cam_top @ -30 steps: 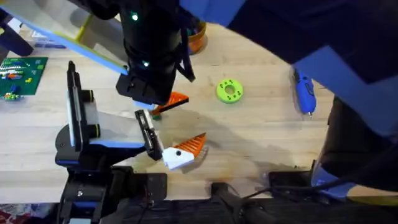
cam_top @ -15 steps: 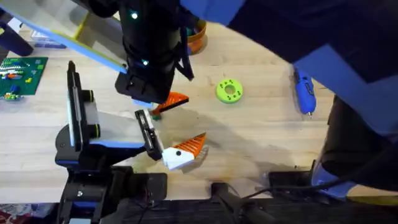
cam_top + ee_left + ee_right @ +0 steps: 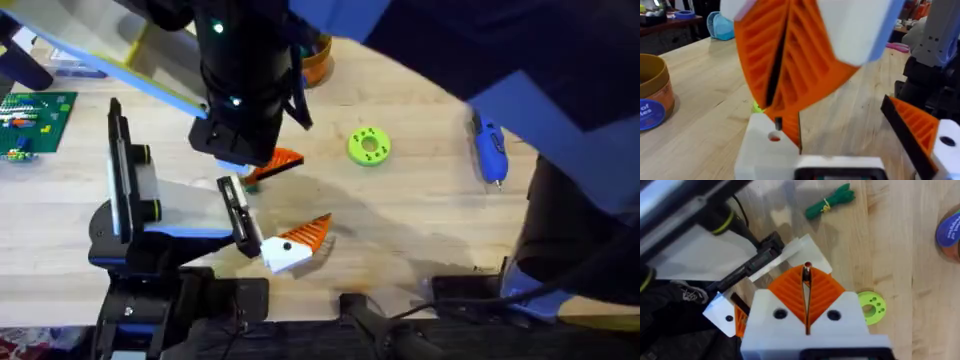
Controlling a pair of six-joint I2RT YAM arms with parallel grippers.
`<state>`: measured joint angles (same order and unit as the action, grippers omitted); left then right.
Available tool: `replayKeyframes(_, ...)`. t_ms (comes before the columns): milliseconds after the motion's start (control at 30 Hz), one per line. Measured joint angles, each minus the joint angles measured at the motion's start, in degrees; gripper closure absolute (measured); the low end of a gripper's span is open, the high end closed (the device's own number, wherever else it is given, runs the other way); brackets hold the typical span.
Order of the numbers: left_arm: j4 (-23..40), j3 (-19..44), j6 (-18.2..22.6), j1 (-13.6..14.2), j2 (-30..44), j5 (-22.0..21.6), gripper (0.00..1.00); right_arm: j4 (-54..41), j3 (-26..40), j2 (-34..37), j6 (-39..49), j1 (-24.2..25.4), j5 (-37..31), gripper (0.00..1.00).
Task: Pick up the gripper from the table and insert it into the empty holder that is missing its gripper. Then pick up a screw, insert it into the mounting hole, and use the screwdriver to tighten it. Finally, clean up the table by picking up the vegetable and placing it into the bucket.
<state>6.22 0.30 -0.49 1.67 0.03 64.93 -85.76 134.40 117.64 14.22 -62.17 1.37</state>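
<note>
- Overhead: the dark arm [image 3: 245,90] above the black-and-blue holder with white arms [image 3: 130,215] has barely shifted.
- The right tool [image 3: 806,277] is narrow, pinching a thin dark screw [image 3: 806,270].
- The orange-tipped white wedge gripper [image 3: 292,245] touches the holder's clamp-bar end, so screw insertion seems pending.
</note>
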Motion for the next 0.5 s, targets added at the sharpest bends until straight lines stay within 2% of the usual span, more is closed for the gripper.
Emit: replayKeyframes(500,0.0,0.0,0.0,0.0,0.0,0.0,0.013,0.9,-1.0,0.0,0.0,0.4,0.0,0.989)
